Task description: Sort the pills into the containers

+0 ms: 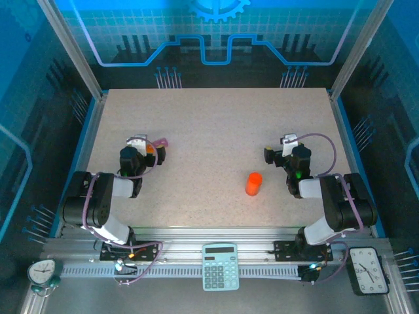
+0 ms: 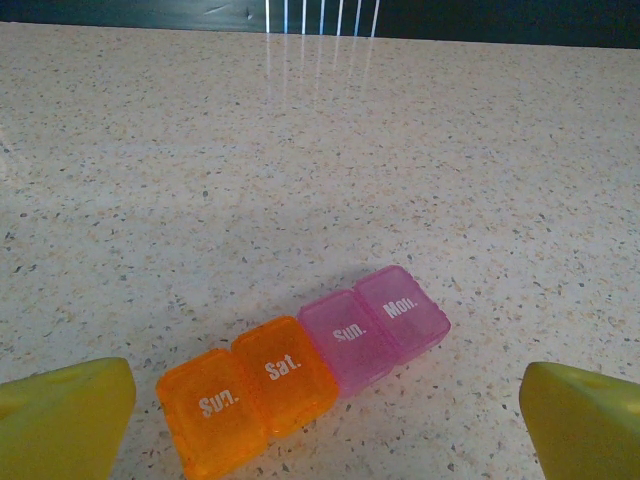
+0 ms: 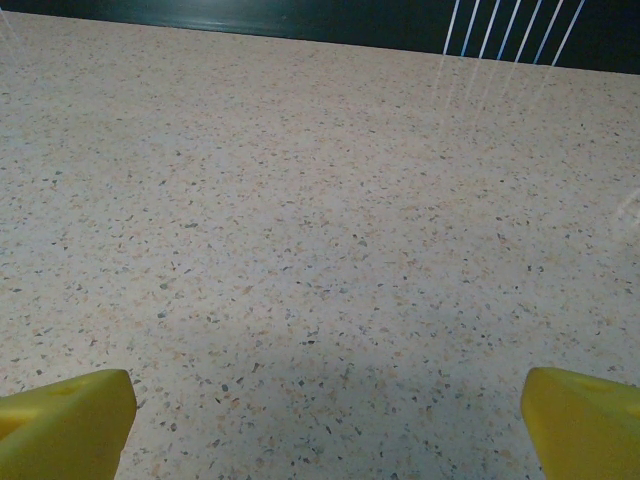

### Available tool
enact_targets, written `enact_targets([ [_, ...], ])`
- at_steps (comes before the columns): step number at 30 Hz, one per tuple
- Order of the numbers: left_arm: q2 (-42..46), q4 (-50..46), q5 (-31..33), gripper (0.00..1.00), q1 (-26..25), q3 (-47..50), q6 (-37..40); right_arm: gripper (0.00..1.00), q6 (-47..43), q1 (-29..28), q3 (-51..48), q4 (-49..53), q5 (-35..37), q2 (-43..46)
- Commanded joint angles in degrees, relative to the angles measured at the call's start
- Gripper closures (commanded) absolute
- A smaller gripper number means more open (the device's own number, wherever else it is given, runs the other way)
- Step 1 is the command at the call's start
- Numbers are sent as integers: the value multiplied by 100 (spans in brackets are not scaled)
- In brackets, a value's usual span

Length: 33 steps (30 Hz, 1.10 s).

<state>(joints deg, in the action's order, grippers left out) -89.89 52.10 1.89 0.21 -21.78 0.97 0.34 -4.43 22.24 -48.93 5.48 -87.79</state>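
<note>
Speckled tabletop (image 2: 300,150) bears square translucent orange-and-pink containers (image 2: 300,380).

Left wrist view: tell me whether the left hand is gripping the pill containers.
No: the left hand stands open, its yellow fingers wide apart, and the containers lie untouched on the table.

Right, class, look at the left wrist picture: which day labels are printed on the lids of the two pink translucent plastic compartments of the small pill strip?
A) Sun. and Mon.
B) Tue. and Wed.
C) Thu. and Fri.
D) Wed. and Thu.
A: the two pink translucent square compartments at the right end of the strip read "Sun." and "Mon.", while the two orange translucent compartments joined to them read "Sun." and "Sat."
</note>
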Motion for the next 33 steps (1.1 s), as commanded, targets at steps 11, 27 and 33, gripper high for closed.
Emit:
enact_targets([
  [11, 273, -304, 105, 1, -51, -154, -14, 0, 137, 100, -110, 31, 380, 555],
  [27, 1563, -4323, 1043, 1, -47, -1851, -1290, 0, 3444, 1013, 1578, 4000, -1498, 2271],
  [33, 750, -6471, 987, 1, -38, -3364, -2173, 0, 4115, 895, 1513, 3619, -2719, 2431],
])
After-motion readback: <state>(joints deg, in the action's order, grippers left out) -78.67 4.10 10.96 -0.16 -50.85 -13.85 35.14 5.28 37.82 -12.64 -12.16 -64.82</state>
